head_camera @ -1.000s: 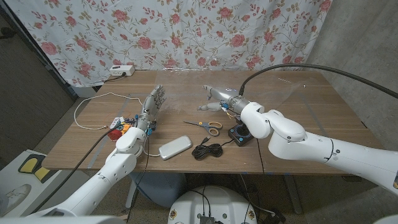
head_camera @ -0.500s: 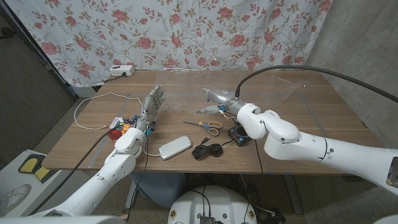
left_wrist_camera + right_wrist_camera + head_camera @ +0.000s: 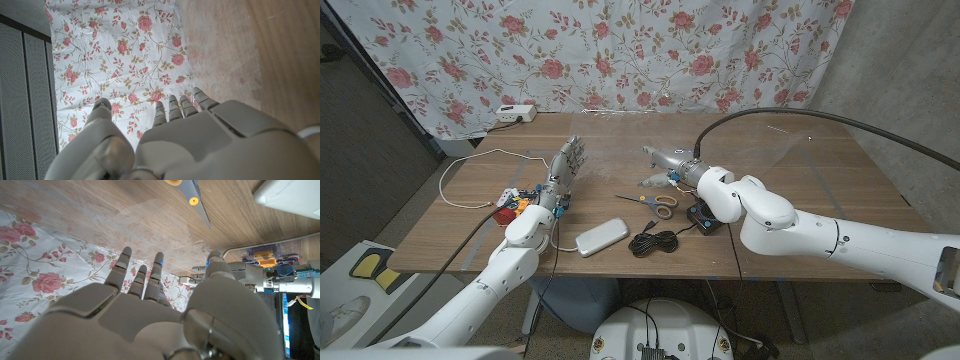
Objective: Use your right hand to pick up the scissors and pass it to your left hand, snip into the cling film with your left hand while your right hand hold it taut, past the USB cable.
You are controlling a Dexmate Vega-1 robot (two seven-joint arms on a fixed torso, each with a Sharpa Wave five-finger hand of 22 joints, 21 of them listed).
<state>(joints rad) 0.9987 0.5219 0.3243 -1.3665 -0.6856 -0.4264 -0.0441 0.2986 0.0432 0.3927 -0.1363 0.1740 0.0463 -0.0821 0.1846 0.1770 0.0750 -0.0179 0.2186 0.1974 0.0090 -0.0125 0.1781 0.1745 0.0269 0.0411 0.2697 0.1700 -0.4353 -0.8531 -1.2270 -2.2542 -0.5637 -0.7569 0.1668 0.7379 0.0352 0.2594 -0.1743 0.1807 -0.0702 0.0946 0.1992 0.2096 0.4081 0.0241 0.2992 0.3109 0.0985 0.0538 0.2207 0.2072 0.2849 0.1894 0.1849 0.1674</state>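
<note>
Over the brown wooden surface (image 3: 800,160), the white right hand (image 3: 660,165) has drifted left and slightly nearer over the last second, fingers apart and holding nothing, so the pickup is not yet made. One white left hand (image 3: 565,165) stays put, fingers spread and empty. One grey rounded case (image 3: 601,239), one coiled black USB cable (image 3: 655,242), one pair of orange-handled scissors (image 3: 650,201) just below the right hand.
</note>
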